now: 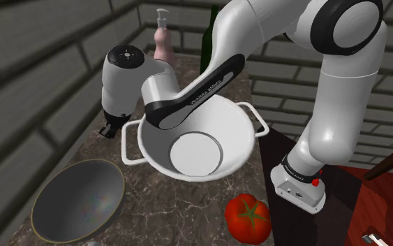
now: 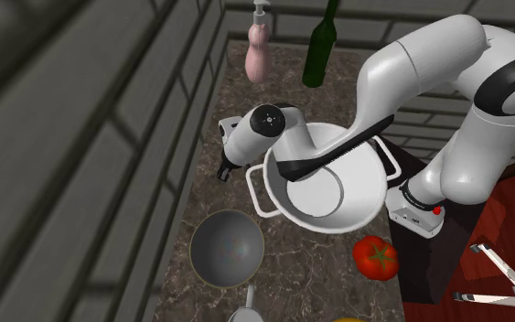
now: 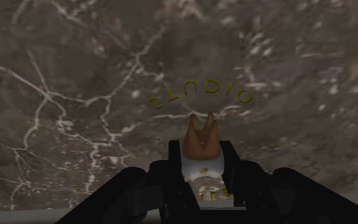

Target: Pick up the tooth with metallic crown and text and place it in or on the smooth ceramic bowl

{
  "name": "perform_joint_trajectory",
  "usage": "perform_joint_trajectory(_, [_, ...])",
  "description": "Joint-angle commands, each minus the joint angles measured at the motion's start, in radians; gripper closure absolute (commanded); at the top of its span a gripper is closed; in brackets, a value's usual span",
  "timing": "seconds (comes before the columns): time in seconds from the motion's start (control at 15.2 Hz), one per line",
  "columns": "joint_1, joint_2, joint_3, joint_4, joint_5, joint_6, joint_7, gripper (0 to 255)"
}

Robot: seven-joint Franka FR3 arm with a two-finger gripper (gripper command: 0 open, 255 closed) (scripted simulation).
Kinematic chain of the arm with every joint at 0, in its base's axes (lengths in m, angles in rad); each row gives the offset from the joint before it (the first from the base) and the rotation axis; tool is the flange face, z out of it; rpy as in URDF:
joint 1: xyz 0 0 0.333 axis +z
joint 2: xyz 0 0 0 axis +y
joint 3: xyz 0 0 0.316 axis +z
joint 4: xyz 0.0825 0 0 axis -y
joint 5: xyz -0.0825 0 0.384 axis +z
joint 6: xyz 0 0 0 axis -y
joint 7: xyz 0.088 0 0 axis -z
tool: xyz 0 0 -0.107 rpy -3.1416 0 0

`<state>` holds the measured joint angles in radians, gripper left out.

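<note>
The black gripper [image 3: 203, 154], low over the marble counter [image 1: 153, 199] just beside the white handled bowl [image 1: 238, 147], clamps the gold-lettered tooth [image 3: 201, 143] between its fingers; the grasp looks made; the lift and carry to a bowl remain; the grey bowl [image 1: 76, 203] waits nearby.
</note>
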<state>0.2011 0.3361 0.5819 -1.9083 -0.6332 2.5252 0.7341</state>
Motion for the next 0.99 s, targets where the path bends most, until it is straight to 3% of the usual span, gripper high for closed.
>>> perform_joint_trajectory(0.0, [-0.002,0.004,-0.003,-0.002,0.000,-0.005,-0.001,255])
perform_joint_trajectory(0.33, [-0.003,0.001,-0.003,-0.010,-0.001,0.000,0.002,255])
perform_joint_trajectory(0.92, [-0.032,-0.060,0.039,0.030,0.092,-0.082,-0.078,255])
